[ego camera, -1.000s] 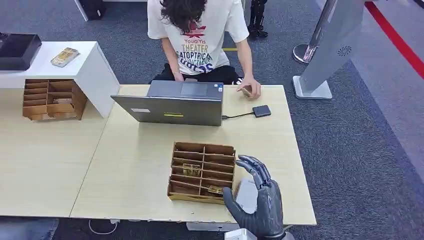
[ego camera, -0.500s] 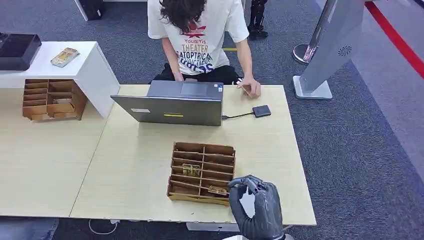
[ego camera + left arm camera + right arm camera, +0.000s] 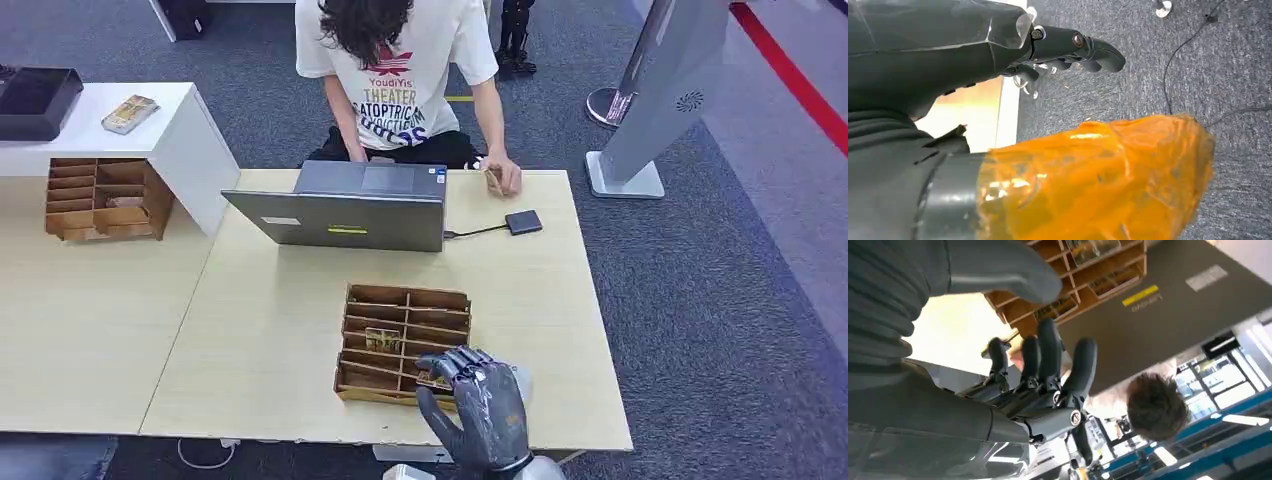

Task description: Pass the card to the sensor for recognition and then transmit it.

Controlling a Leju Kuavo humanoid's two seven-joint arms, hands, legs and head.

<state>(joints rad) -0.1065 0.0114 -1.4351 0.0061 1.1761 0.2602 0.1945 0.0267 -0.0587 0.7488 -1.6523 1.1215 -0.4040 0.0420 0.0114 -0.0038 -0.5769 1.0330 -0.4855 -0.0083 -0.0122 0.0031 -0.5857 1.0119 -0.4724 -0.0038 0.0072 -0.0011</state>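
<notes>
The right robot hand hovers over the near right corner of a wooden divider tray close to the desk's front edge, fingers curled down at the slot where a card lies; whether it touches the card cannot be told. A second card sits in a middle compartment. Bare desk lies between the tray and the laptop at the far edge, where a seated person rests a hand beside a small dark sensor on a cable. The left robot hand hangs over grey carpet, fingers loosely bent and holding nothing.
</notes>
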